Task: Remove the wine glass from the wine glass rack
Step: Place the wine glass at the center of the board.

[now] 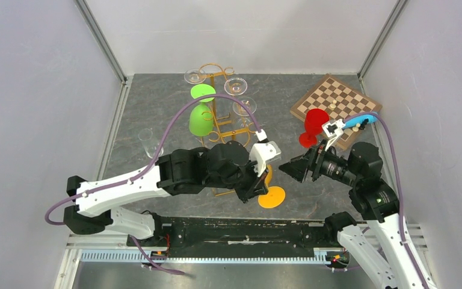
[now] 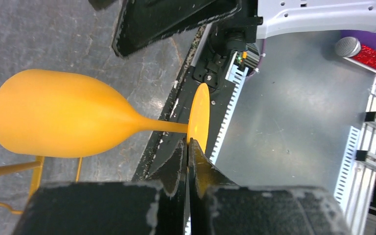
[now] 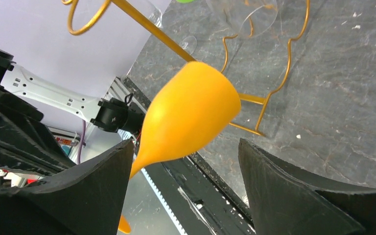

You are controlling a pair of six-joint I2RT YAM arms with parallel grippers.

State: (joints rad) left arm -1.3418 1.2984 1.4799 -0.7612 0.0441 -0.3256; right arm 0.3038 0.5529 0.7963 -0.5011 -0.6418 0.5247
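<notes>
White-and-black twin arms with purple cabling.
The left arm (image 1: 117, 188) has glossy white shell links near its base and bulky matte black joint housings (image 1: 213, 165) further along. A thick purple cable (image 1: 183, 114) runs from its base to a white boxy wrist block (image 1: 266, 152). The left pincer (image 2: 188, 147) has black fingers with edges scuffed greyish white. The right arm (image 1: 397, 247) shows the same white links and black joints. Its grey-purple cable (image 1: 394, 162) ends at a white wrist block (image 1: 355, 122). The right pincer (image 1: 293, 168) has broad black wedge-shaped fingers (image 3: 298, 196).
</notes>
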